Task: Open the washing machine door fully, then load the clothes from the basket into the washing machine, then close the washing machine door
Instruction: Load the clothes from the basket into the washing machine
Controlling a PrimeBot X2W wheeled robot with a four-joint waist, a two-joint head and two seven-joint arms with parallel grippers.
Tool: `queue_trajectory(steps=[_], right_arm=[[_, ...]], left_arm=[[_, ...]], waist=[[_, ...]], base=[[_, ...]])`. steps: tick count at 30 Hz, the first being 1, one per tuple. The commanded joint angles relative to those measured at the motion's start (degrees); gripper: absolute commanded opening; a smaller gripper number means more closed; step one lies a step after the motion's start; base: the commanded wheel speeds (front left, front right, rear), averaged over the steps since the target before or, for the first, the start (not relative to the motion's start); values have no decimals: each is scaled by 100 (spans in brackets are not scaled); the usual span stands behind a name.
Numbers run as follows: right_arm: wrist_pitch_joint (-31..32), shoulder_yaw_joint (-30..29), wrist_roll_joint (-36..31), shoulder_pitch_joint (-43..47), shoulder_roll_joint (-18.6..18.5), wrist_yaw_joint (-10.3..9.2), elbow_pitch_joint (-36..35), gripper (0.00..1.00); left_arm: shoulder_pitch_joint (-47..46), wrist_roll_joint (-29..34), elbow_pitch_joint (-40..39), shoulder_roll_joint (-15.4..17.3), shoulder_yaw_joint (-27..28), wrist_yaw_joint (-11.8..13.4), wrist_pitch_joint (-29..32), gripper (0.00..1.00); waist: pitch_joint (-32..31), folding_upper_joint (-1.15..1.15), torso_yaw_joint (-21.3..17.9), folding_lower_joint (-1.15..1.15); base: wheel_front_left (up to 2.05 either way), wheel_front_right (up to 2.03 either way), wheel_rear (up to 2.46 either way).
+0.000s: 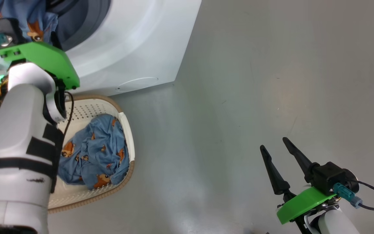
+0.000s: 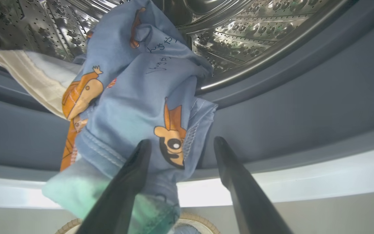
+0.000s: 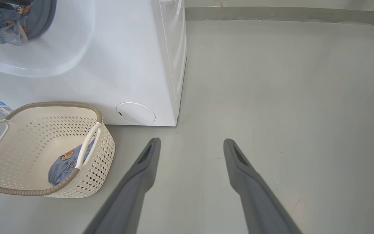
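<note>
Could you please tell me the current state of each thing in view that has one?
washing machine: opening uncovered
hanging garment: partly in the drum, draped out over the gasket
basket: upright on the floor, blue garment inside
service flap: shut
left tool: open, at the hanging garment
right tool: open, empty, over the floor

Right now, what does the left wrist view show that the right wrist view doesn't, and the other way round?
Left wrist view: the steel drum, and the open left gripper at a blue printed garment draped over the gasket. Right wrist view: blue clothes left in the basket, the service flap, the open right gripper over the floor. Both: that garment at the washing machine mouth, plus the basket's rim.
</note>
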Motion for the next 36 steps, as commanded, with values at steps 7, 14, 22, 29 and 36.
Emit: queue_trajectory(steps=[7,14,22,29,36], right_arm=[[-43,213,71,179,-113,9,-84,100],[-43,225,121,210,-148,9,-108,100],[-43,197,212,172,-120,9,-142,100],[-43,189,257,134,-99,9,-124,100],[-43,167,258,162,-101,9,-123,100]], left_arm=[[-566,118,651,238,-101,-72,-21,100],[-967,560,1393,397,-560,-27,69,100],[-1391,912,1902,477,-952,81,-35,65],[-1499,943,2154,494,-1037,183,-255,0],[-1606,960,2207,579,-1054,444,-615,0]], waist=[[-23,0,-134,0],[86,0,-239,0],[303,0,-272,0],[338,0,-268,0],[316,0,-237,0]], base=[[0,0,0],[0,0,0],[0,0,0],[0,0,0],[0,0,0]])
